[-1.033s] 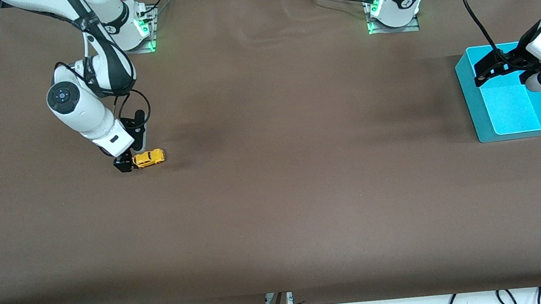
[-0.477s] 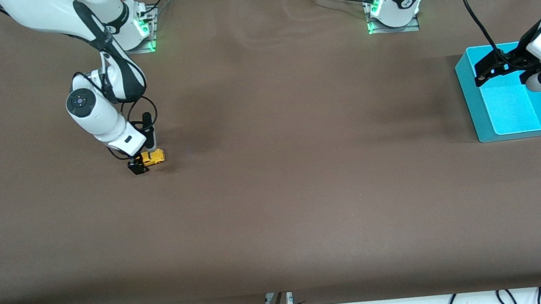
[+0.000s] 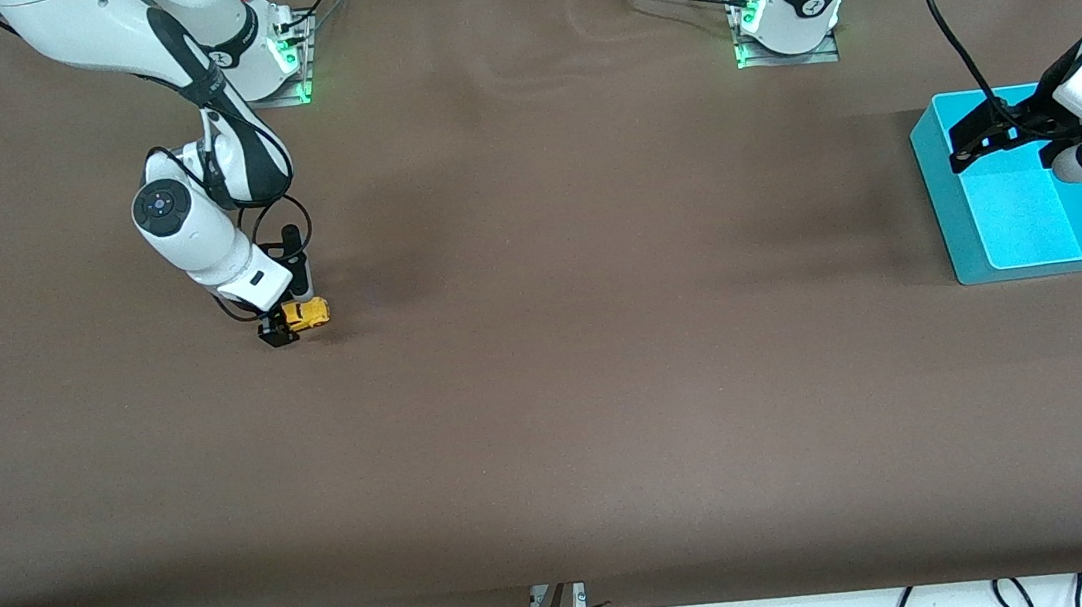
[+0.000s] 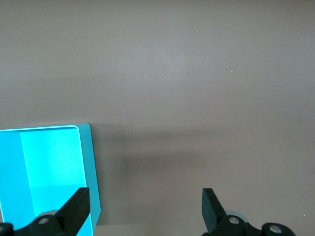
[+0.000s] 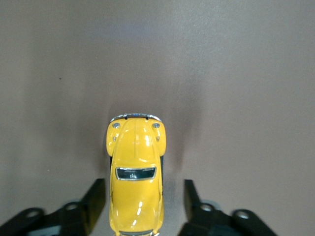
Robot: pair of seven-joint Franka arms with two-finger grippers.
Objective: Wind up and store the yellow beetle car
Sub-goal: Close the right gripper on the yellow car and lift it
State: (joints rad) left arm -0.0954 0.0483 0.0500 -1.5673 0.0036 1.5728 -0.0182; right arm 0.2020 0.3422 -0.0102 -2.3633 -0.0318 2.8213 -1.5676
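Yellow beetle car: set on the brown table toward the right arm's end, wheels down, its rear half flanked by the right gripper. Fingers are seen apart from the car's sides, with gaps visible; no grip is established. Left gripper: held wide open and empty over the cyan bin's edge, waiting.
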